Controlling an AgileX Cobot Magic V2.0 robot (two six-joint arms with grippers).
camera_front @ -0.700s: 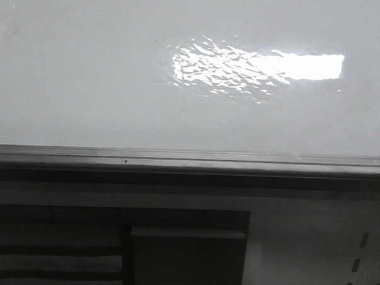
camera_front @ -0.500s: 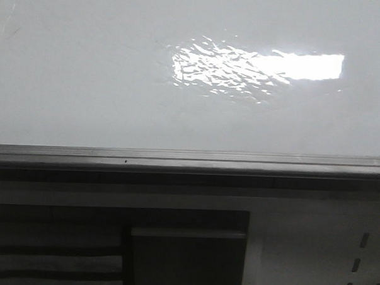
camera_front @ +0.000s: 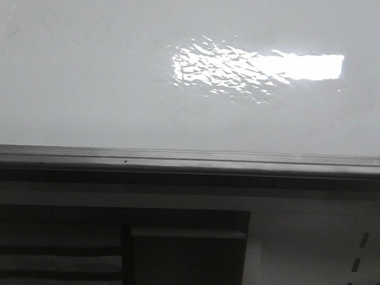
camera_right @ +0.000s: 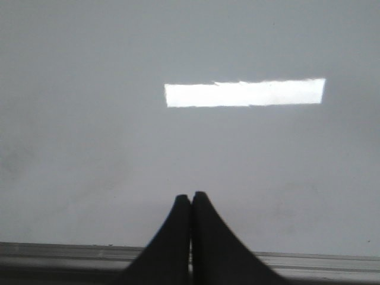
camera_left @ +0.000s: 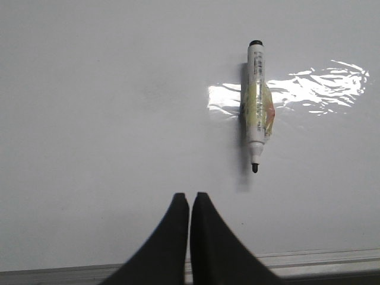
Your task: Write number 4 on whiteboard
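Left end effector closed above whiteboard

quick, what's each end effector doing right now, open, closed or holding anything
Left end effector: closed, empty; the marker lies apart on the whiteboard.
Right end effector: closed, holding nothing.

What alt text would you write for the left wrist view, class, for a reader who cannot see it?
An uncapped marker lies on the blank whiteboard, its dark tip towards the camera, crossing a bright glare patch. The left end effector, shut and empty, sits apart from it above the grey edge rail.
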